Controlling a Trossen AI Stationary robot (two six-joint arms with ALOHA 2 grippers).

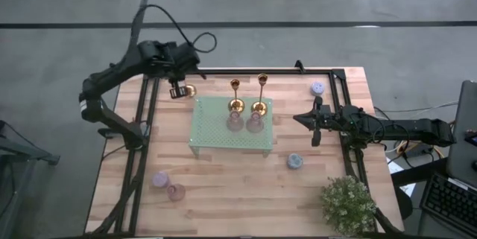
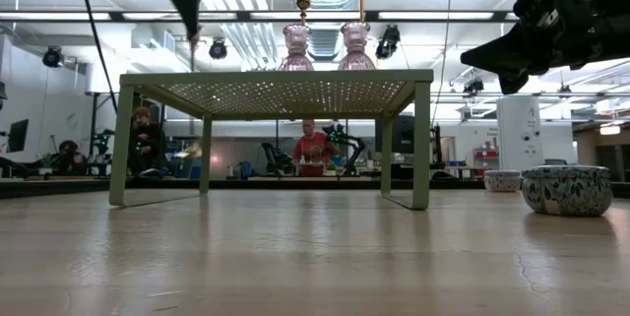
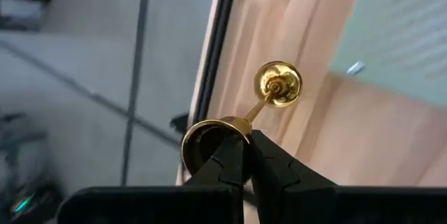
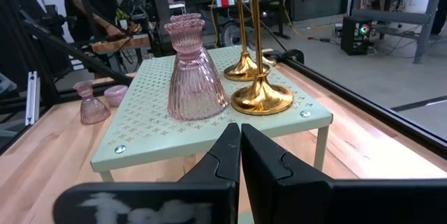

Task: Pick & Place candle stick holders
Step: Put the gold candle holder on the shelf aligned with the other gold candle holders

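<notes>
The high view looks straight down on the whole bench [image 1: 246,187] from well above. The low view sits at bench-top height, looking level across it into the room behind. The left wrist view looks down, close in, past its own gripper [image 3: 246,155]. The right wrist view faces the green perforated stand [image 4: 154,112] from near, which the high and low views share.

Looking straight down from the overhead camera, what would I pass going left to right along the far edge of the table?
Left gripper shut near a gold candlestick → second gold candlestick on the green rack → third gold candlestick → small lavender piece.
</notes>
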